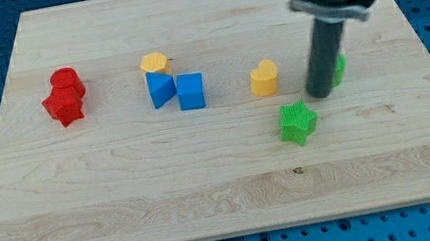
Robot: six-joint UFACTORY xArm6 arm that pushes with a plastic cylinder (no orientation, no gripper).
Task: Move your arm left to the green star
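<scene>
- Eight blocks lie on the wooden counter [121, 190], and the one that matters is the green star [297, 121], right of centre and a little toward the view's bottom, standing alone with bare wood around it.
- No claw exists on this arm — it ends in a dark rod, so there is nothing to open or close; my tip [320, 94] rests on the counter just above and to the right of the green star, near it but apart.
- Partly hidden behind the rod is a second green block [338, 69], shape not clear; the tip appears to be just beside it or touching it, I cannot tell which.
- Left of the rod sits a yellow heart-like block [263, 78], close by.
- Farther left, a yellow block [153, 62] sits above a blue pair [176, 88] pressed together, and two red blocks [63, 97] huddle near the left edge.
- The star looks ridged on its sides, bright green, five stubby points, flat on its base.
- My judgement: the tip stands on the star's right, so the goal — the star itself — means moving left to it.
</scene>
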